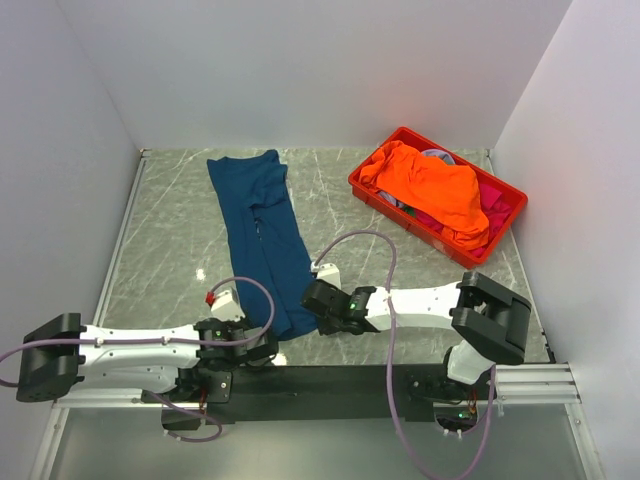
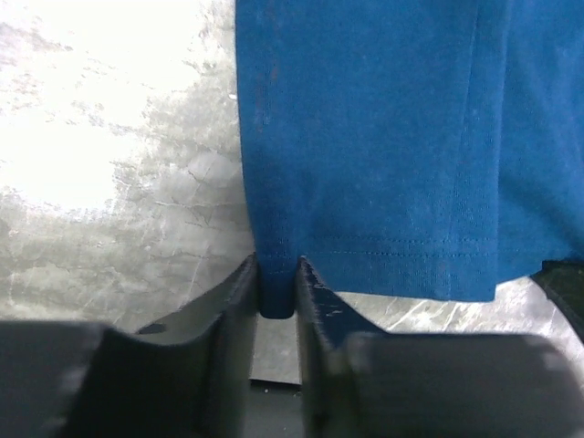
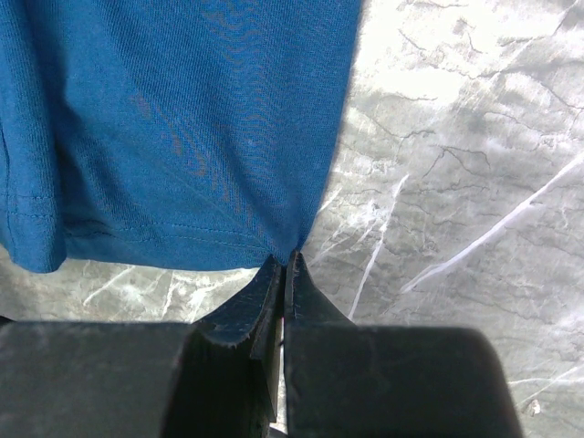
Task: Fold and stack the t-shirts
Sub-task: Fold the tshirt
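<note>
A navy-blue t-shirt (image 1: pixel 262 230) lies folded into a long narrow strip, running from the back of the table to its near edge; no print shows. My left gripper (image 1: pixel 262 345) is shut on the shirt's near left hem corner (image 2: pixel 276 292). My right gripper (image 1: pixel 312 300) is shut on the near right hem corner (image 3: pixel 290 254). The blue cloth partly fills the left wrist view (image 2: pixel 383 137) and the right wrist view (image 3: pixel 173 128). An orange t-shirt (image 1: pixel 430 185) lies heaped in the crate over magenta-pink cloth (image 1: pixel 490 200).
The red plastic crate (image 1: pixel 372 192) stands at the back right, skewed to the table edges. White walls close the table at the back and both sides. Grey marble table top (image 1: pixel 170 240) shows left of the shirt and between the shirt and the crate (image 1: pixel 340 225).
</note>
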Motion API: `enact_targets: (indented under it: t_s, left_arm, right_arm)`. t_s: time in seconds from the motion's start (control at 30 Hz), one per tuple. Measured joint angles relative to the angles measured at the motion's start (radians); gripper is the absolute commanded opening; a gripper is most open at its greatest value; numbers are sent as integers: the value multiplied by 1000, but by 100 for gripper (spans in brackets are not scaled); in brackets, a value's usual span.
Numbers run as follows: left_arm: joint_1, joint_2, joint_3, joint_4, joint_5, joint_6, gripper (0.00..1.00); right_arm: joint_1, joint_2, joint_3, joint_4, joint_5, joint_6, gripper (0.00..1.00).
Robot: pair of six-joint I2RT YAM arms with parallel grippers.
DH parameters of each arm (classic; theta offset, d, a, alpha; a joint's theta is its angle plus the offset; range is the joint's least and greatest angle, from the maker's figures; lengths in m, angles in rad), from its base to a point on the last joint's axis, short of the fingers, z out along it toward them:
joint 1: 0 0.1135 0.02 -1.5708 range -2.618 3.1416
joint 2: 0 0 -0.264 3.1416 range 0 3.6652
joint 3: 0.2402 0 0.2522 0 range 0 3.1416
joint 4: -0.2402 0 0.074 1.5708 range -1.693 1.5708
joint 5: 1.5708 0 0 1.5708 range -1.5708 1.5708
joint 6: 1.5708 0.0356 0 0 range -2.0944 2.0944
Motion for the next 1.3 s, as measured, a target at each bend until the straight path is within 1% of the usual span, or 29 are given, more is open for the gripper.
enact_targets:
  t_s: [0.07,0.1,0.23,0.47,0.7,0.87,1.03,1.13,1.3]
  left_arm:
    - [0,-5,-7,9,2,-1,22]
    - [0,-10,-11,14,2,0,16]
    - [-1,-20,-18,23,5,4,1]
    - [-2,-41,-18,31,18,63,1]
    - [-13,-92,-21,79,87,151,1]
    - [-45,-118,-31,97,125,158,1]
    - [-48,-166,-31,99,113,152,1]
    - [-16,-198,-31,122,100,179,1]
    - [171,-179,-31,231,125,313,1]
  right_arm:
    - [0,-2,-2,3,-1,0,0]
    - [-1,-3,-3,4,-2,0,0]
    - [-2,-5,-3,3,-14,-5,0]
    - [18,-40,-27,-12,-69,-17,0]
    - [63,-123,-78,-47,-124,-8,0]
    - [81,-151,-81,-64,-146,4,0]
    - [77,-161,-49,-98,-145,-8,0]
    - [56,-157,5,-114,-146,-37,0]
    - [-8,-119,87,-105,-153,-83,0]
